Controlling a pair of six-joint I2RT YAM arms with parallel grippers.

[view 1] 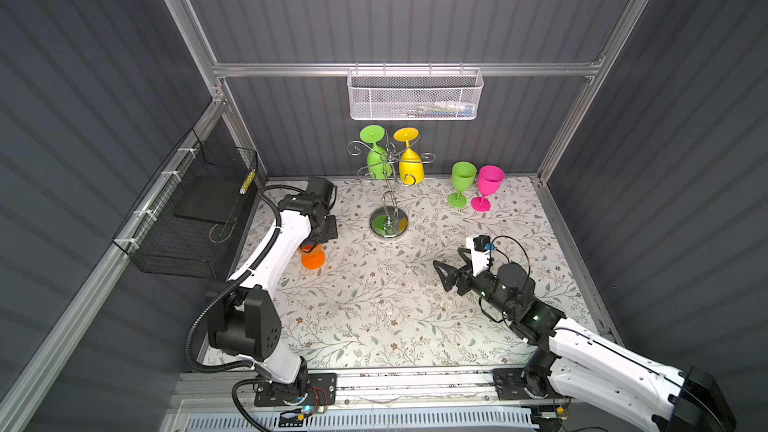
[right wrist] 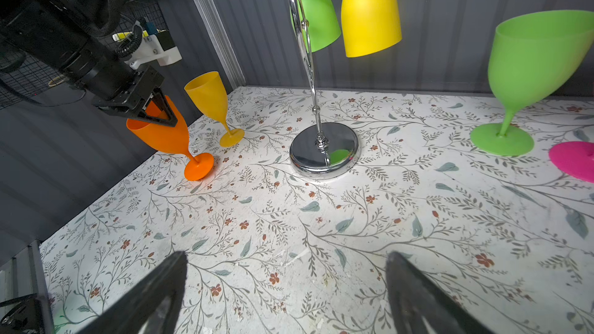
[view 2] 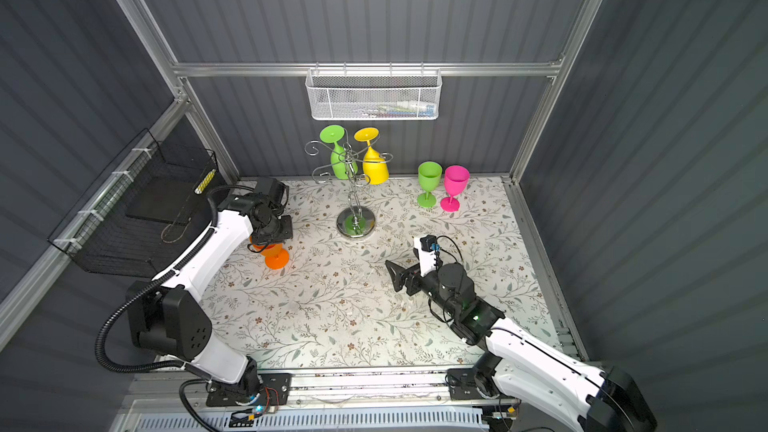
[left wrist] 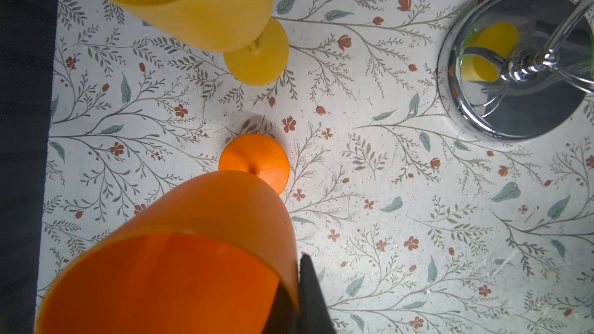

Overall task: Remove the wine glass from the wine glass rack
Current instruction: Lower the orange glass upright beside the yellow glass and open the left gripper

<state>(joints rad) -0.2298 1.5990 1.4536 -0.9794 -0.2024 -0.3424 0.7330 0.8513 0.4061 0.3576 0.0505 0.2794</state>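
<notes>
Clearly off rack (right wrist: pixel 308 151): tilted orange glass (right wrist: pixel 167 139), rim in left claw (right wrist: pixel 157 112).

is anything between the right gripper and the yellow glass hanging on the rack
Nothing visible does. The open right gripper faces the hanging yellow glass across bare table; the rack stem stands beside that line, in front of the hanging green glass.
</notes>
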